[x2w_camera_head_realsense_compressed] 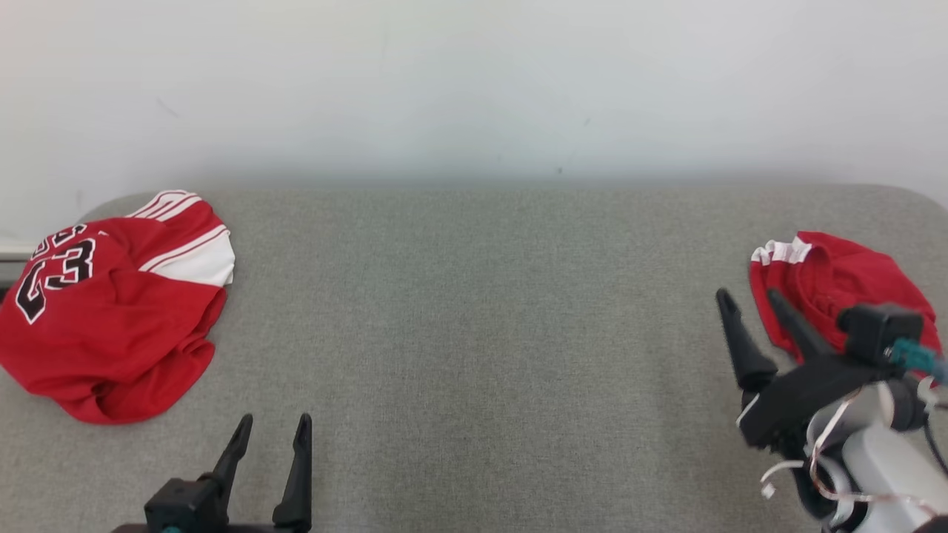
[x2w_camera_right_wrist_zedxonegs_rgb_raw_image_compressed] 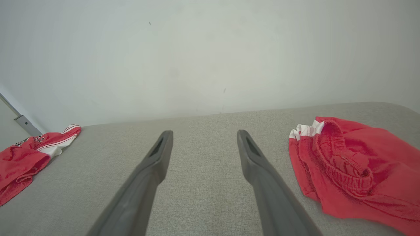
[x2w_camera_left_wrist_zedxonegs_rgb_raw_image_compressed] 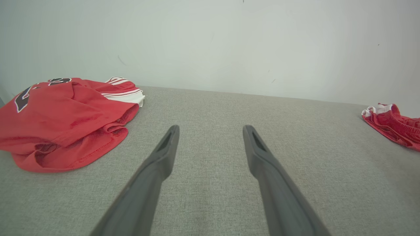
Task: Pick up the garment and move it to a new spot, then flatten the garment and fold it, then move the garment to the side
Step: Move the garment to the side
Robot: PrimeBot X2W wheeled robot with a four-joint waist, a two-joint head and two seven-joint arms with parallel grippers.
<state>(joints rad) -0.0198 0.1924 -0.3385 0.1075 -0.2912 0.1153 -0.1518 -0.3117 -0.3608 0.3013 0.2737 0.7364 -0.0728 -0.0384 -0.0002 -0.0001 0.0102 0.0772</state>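
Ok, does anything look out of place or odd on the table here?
Nothing spilled or damaged. The red jersey and the red shorts lie crumpled, not folded, at opposite ends of the grey table, far apart.

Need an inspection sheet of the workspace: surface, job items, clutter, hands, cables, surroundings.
Surface: grey cloth-covered table, bare across the middle.
Job's things: red jersey crumpled at the far left; red shorts crumpled at the far right.
Clutter: nothing seen.
Hands: left hand open, empty, at the near edge; right hand open, empty, beside the shorts, apart from them in the right wrist view.
Cables: cable with teal plug at the right wrist.
Surroundings: plain white wall behind the table.
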